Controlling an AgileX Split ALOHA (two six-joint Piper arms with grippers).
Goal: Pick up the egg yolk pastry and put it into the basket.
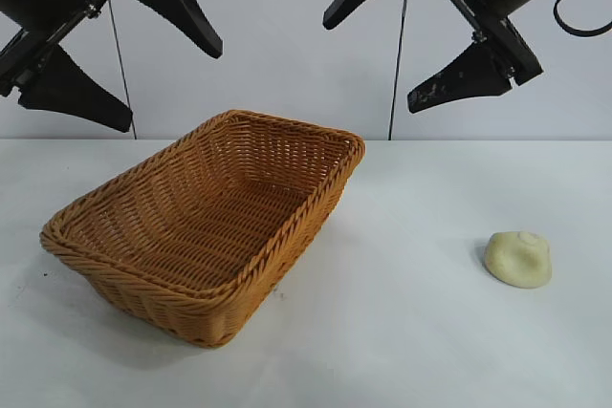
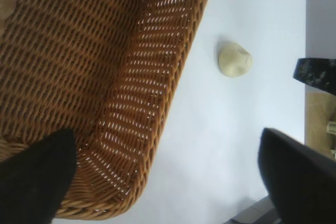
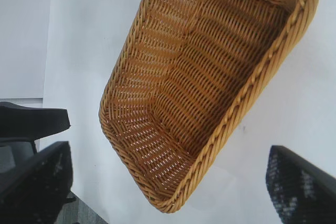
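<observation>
Both grippers hang high above the table, left gripper [image 1: 129,59] and right gripper [image 1: 406,40] spread wide and empty. The pastry [image 1: 518,258] sits on the table [image 1: 402,332], well apart from the basket [image 1: 206,226].

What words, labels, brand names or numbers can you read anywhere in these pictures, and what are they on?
None: no readable text in any view.
The basket is plain wicker.
The egg yolk pastry shows only a faint swirl.
The left claw and right claw are plain black.
</observation>
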